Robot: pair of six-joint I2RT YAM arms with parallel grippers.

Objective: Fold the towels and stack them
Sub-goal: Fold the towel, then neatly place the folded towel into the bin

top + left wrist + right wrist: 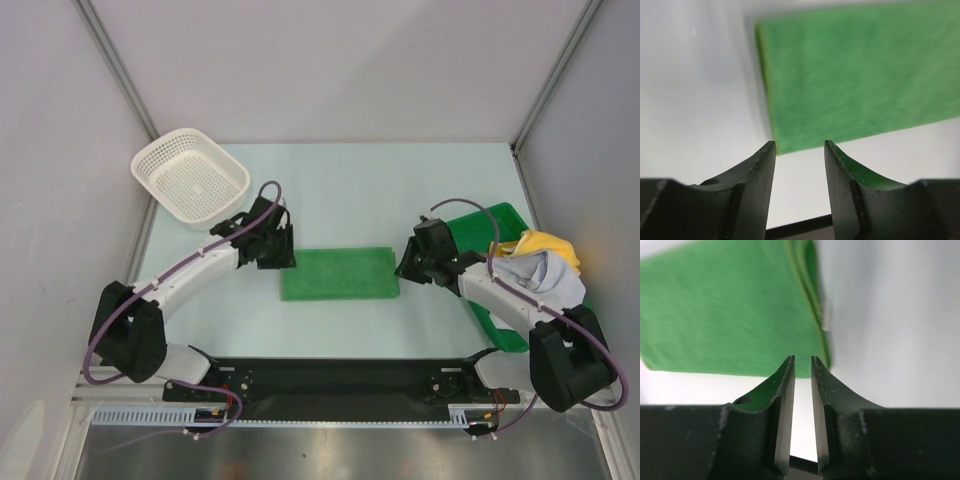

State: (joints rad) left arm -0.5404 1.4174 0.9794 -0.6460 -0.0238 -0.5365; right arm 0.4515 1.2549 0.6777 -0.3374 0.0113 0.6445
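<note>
With the green towel (338, 273) lying folded on the surface (380, 190) between the released left tool (800, 143) and the narrowly parted, empty right tool (803, 358), this fold looks finished, and next likely comes fetching another from the heaped towels (545, 265).

A white plastic mesh basket (195, 180) with rounded corners sits at the far left of the pale, smooth tabletop (340, 180), near the left wall; a rigid green plastic tray (500, 218) lies along the right edge, well apart from it; plain grey wall panels (330, 70) enclose three sides; a black rail (330, 378) runs along the near edge.
</note>
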